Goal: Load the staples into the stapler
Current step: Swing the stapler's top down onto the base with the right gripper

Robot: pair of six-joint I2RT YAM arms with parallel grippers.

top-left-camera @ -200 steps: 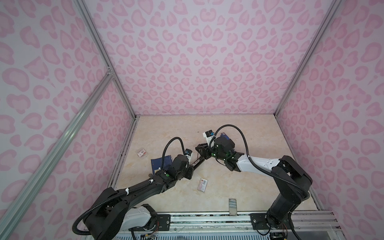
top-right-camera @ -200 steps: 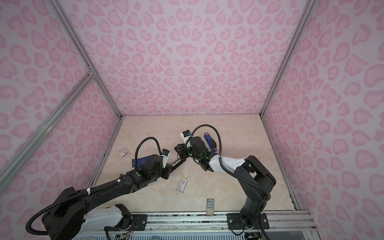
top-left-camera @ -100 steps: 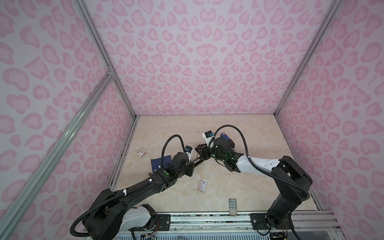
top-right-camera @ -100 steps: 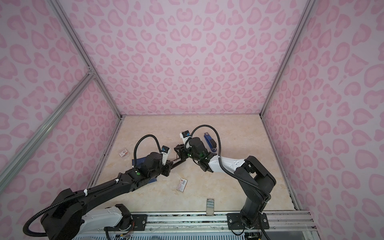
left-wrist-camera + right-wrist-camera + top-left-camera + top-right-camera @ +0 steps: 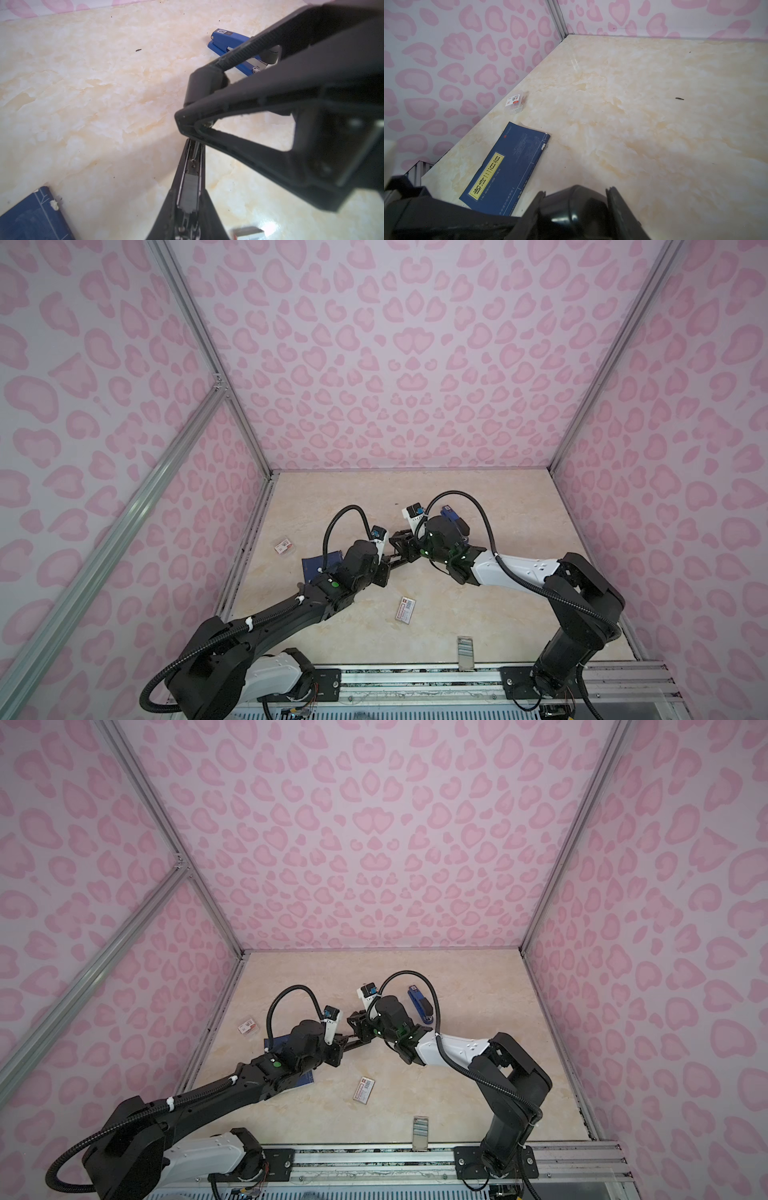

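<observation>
Over table, outstretched pincers on stapler.

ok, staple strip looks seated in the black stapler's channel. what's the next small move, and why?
Probably swing the lid down with the right tool. The silvery-grey staple strip lies in the channel of the open black stapler. The left tool grips its base, and the right tool is clamped on the rounded black lid, held off the channel.

Black stapler hangs open above the middle of the worktop, grey staple strip inside; silvery staples lie at its front edge
</observation>
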